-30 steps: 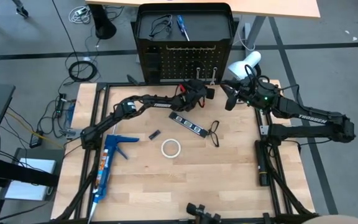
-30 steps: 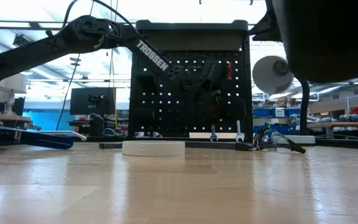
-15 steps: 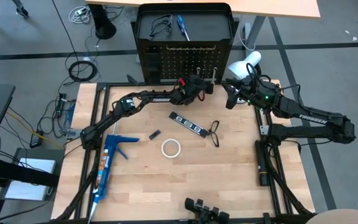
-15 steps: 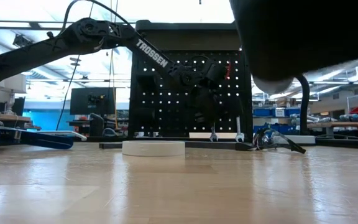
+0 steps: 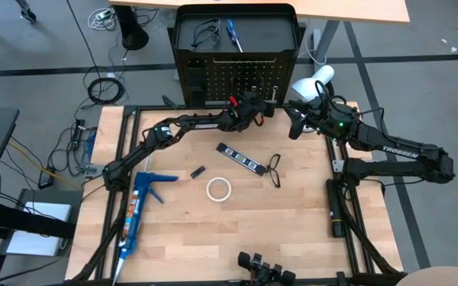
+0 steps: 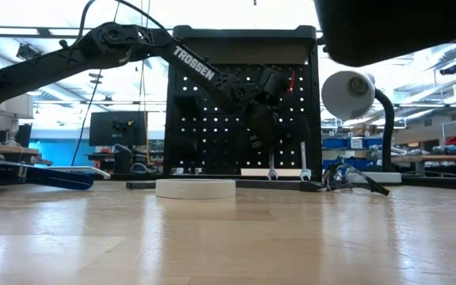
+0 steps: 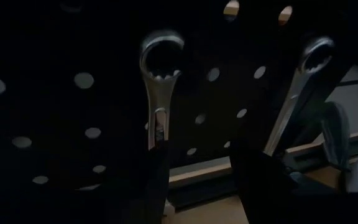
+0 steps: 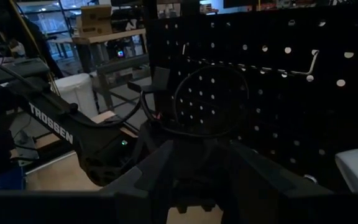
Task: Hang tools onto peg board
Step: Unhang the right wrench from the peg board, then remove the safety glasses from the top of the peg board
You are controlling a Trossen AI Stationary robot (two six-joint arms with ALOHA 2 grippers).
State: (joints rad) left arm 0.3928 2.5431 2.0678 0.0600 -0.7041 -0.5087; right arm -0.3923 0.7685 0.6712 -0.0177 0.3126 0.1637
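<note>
The black peg board (image 5: 237, 75) stands upright at the table's far edge. Two silver wrenches (image 7: 157, 93) (image 7: 300, 93) stand against its face, ring ends up; their lower ends (image 6: 272, 169) show near its foot. My left gripper (image 7: 197, 149) is open right at the board (image 5: 257, 109). One of its fingers (image 7: 151, 180) stands in front of the nearer wrench's lower shaft. My right gripper (image 8: 199, 146) is at the board's right end (image 5: 291, 125), part open, with a black wire loop (image 8: 210, 99) beyond its fingers. On the table lie a white tape ring (image 5: 219, 188), a black strip with white marks (image 5: 239, 157) and a pair of glasses. My left gripper: I cannot tell whether its finger touches the wrench's shaft (image 7: 158, 134). My right gripper keeps a gap between its two fingers, which reach roughly level from the table's right toward the board. The loop stands up beyond the fingertips, clear of the table and in front of the board's holes.
A white desk lamp (image 5: 312, 83) stands right behind my right gripper. A blue caulking gun (image 5: 137, 206) lies at the table's left, with a small black piece (image 5: 198, 171) near the middle. The tray behind the board holds a blue-handled screwdriver (image 5: 234, 34) and a pair of glasses. A peg hook (image 8: 309, 65) juts from the board.
My left gripper has gone toward the table's far edge and a little right, up to the peg board's face by the wrenches. My right arm has held still. The tools on the table have stayed put.
</note>
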